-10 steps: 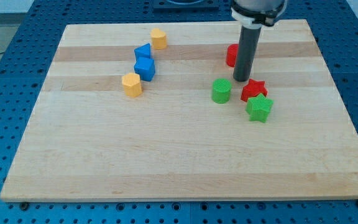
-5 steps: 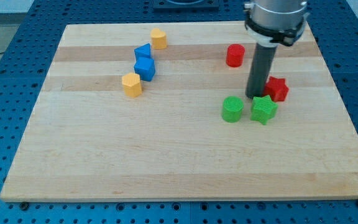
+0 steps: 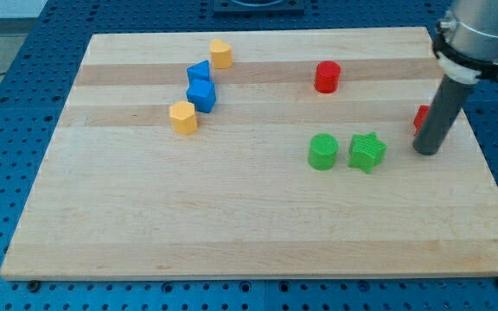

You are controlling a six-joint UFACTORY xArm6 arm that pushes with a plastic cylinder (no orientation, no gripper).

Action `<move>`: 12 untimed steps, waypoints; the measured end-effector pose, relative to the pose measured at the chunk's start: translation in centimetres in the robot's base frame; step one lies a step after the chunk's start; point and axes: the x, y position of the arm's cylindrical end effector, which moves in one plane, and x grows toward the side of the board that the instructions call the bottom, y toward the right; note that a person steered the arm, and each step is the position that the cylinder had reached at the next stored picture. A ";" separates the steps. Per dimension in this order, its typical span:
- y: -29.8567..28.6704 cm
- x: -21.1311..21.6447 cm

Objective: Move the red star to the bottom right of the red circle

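The red circle [image 3: 327, 77] stands upright on the wooden board [image 3: 232, 216] at upper right of centre. The red star [image 3: 421, 118] is near the board's right edge, mostly hidden behind my rod; only a red sliver shows at the rod's left. My tip [image 3: 427, 151] rests on the board just below and right of that sliver, touching or nearly touching the star. The star lies to the right of and below the red circle.
A green cylinder [image 3: 323, 151] and a green star [image 3: 367, 152] sit side by side left of my tip. Two blue blocks [image 3: 201, 86] and two yellow blocks [image 3: 182, 117] [image 3: 221, 53] stand at upper left. The board's right edge is close to my tip.
My tip has swept right across the board, pushing the red star from beside the green star out toward the right edge. The green cylinder and green star were nudged earlier and now stay put.
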 end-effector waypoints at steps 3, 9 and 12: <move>0.9 -11.5; 1.7 -16.4; -0.1 -14.4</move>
